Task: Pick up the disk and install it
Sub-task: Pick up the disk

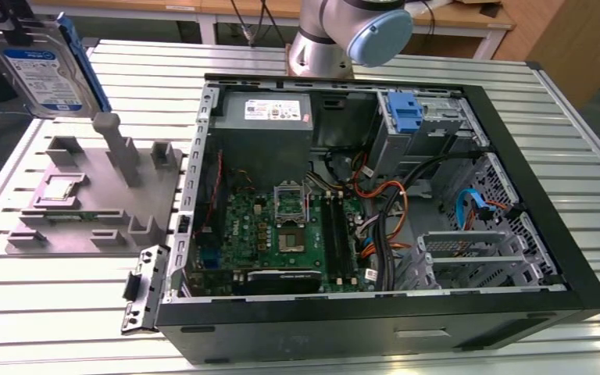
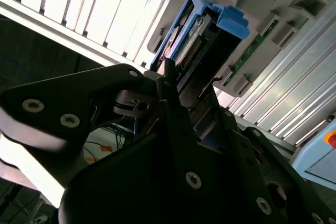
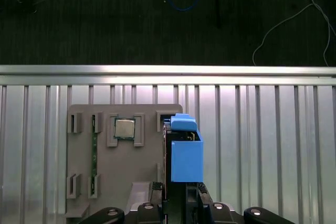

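Observation:
The disk [image 1: 41, 66] is a silver hard drive with a white-and-blue label and a blue bracket. It hangs upright in the air at the exterior view's far left, above the grey fixture [image 1: 81, 203]. In the first wrist view the disk's blue bracket [image 3: 185, 156] sticks out from between my gripper [image 3: 181, 188] fingers, over the fixture [image 3: 121, 182]. In the second wrist view my gripper [image 2: 173, 85] is shut on the disk [image 2: 202, 32] near its connector end.
The open computer case [image 1: 383, 316] lies to the exterior view's right of the fixture. It holds a motherboard [image 1: 279, 234], a grey power supply [image 1: 266, 111], a blue-handled drive bay [image 1: 406, 109] and a metal cage [image 1: 477, 258]. A chip [image 3: 124, 128] sits in the fixture. The arm's base [image 1: 347, 35] stands behind the case.

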Robot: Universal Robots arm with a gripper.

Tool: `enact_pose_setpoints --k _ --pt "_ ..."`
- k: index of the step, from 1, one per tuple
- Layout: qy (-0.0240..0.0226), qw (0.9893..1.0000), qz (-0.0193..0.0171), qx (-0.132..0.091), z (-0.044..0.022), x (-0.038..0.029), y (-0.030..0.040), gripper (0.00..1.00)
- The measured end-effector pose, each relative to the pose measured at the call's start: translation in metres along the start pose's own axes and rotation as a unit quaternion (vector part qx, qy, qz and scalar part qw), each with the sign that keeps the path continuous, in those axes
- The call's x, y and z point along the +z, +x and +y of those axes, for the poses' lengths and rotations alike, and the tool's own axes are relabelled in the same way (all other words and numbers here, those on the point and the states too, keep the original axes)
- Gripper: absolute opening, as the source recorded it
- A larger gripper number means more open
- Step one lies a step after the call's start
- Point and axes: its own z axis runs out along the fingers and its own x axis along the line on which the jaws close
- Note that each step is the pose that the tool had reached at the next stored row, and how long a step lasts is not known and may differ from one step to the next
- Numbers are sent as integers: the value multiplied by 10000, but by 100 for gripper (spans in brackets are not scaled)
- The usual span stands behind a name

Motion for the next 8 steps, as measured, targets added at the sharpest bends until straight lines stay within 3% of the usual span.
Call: enact_pose_setpoints --k 8 --pt "-1 10000 0 0 1 -26 -2 35"
